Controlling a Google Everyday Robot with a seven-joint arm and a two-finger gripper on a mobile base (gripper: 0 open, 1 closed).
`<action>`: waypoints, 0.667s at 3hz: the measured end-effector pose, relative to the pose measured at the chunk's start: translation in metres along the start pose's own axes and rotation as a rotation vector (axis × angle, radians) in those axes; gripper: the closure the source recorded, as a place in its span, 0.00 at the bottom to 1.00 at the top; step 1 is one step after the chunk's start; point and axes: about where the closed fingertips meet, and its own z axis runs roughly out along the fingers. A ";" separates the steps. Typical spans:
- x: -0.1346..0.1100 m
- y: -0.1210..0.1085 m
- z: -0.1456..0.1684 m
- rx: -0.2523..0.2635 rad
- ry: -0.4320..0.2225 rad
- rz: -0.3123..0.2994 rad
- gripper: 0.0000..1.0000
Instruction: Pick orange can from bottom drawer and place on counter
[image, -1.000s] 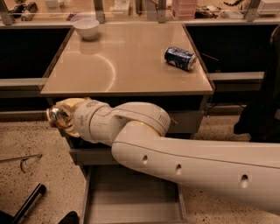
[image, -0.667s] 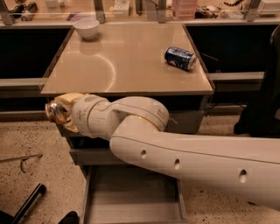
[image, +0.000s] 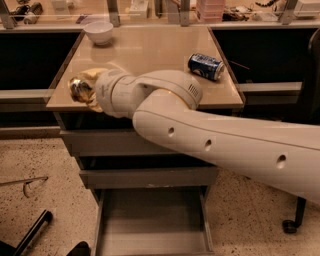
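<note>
The orange can, shiny orange-gold and silver, is held at the end of my arm over the front left corner of the beige counter. My gripper is mostly hidden behind the white wrist, and it is shut on the can. The bottom drawer stands pulled open below, its flat grey floor bare.
A blue and white can lies on its side at the counter's right. A white bowl stands at the back left. A cluttered ledge with metal posts runs behind. A black object lies on the speckled floor at the lower left.
My arm has risen with the orange can, from in front of the cabinet's left edge up to the level of the counter's front left corner.
</note>
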 end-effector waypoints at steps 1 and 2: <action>0.053 -0.013 0.007 -0.026 0.090 0.057 1.00; 0.090 0.001 0.025 -0.075 0.136 0.141 1.00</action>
